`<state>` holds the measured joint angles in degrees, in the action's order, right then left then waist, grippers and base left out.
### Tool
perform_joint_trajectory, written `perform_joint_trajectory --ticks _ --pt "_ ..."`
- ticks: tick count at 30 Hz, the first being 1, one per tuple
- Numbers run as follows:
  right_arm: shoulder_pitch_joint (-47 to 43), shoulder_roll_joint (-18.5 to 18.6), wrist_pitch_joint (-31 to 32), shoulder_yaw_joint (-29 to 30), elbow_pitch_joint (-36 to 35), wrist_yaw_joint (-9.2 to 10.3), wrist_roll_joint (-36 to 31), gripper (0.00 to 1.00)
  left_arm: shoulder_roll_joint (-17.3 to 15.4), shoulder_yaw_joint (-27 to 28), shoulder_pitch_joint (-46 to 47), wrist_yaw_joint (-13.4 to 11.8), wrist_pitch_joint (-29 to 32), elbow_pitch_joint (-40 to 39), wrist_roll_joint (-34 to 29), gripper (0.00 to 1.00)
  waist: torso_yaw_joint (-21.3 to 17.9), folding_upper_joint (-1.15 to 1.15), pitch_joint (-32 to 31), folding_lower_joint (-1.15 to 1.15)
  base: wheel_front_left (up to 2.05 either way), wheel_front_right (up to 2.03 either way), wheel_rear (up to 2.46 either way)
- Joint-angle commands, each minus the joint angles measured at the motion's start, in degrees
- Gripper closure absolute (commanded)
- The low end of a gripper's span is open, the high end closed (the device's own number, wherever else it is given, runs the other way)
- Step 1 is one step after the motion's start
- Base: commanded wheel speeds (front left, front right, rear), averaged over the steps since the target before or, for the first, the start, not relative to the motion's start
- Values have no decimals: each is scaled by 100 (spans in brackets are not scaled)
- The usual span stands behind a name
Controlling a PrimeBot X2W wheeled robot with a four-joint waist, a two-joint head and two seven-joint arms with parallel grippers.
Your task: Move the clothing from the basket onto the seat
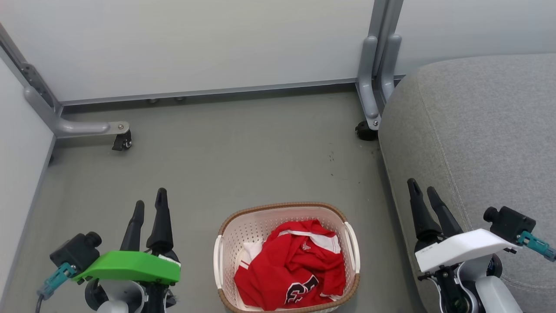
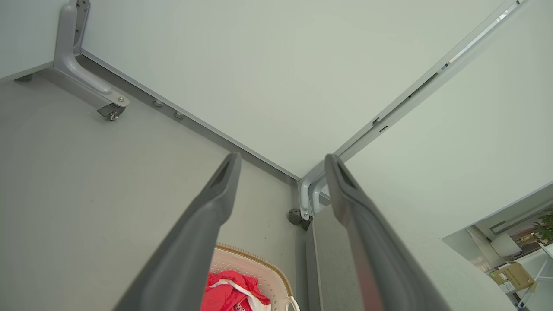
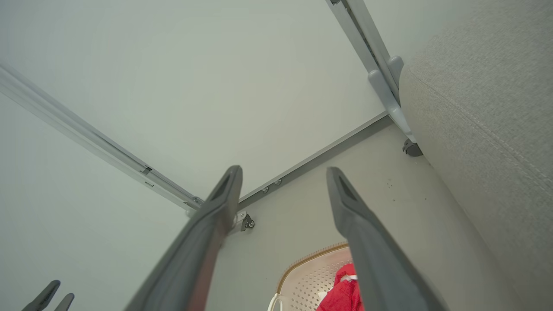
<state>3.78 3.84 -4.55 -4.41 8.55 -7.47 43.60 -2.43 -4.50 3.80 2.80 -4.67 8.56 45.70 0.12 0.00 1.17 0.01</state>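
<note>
the clothing [image 1: 295, 269] lies bunched in the basket [image 1: 247, 230], a soft red heap with white stripes and trim. black block lettering edged in white shows on a fold at the near side, too crumpled to read. a small white emblem higher up is too small to make out. the basket is cream-white plastic and rounded-rectangular. its walls are pierced with rows of small holes, its rim is brown and woven-looking, and a white handle sits on each side. it stands on the smooth grey floor [image 1: 239, 152], near the seat [image 1: 478, 130] at its right, a big light-grey cushion of coarse woven fabric with rounded edges and a stitched seam. behind them stand pale matte partition panels [image 1: 195, 43] in grey metal frames, their curved feet ending in black castors [image 1: 122, 142]. the left jaws stand apart and empty over the floor left of the basket, their long dark tapered fingers [image 1: 161, 217] rising from a glossy green cover [image 1: 130, 265]. the right jaws stand apart and empty too, their fingers [image 1: 420, 213] over the seat's left edge, above a white cover [image 1: 460, 248].
</note>
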Motion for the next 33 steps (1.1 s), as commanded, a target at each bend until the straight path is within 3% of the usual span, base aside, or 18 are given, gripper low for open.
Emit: perform_joint_trajectory --ticks 1,33 --pt "29 32 -66 -43 -115 -1 -210 0 -34 -39 55 -35 -56 -102 -195 0 -1 0 -6 0 0 0 0" --pt "-20 96 -566 -387 -370 -2 -2305 0 -49 -498 97 -175 -554 -339 -2236 0 -18 0 83 0 0 0 0"
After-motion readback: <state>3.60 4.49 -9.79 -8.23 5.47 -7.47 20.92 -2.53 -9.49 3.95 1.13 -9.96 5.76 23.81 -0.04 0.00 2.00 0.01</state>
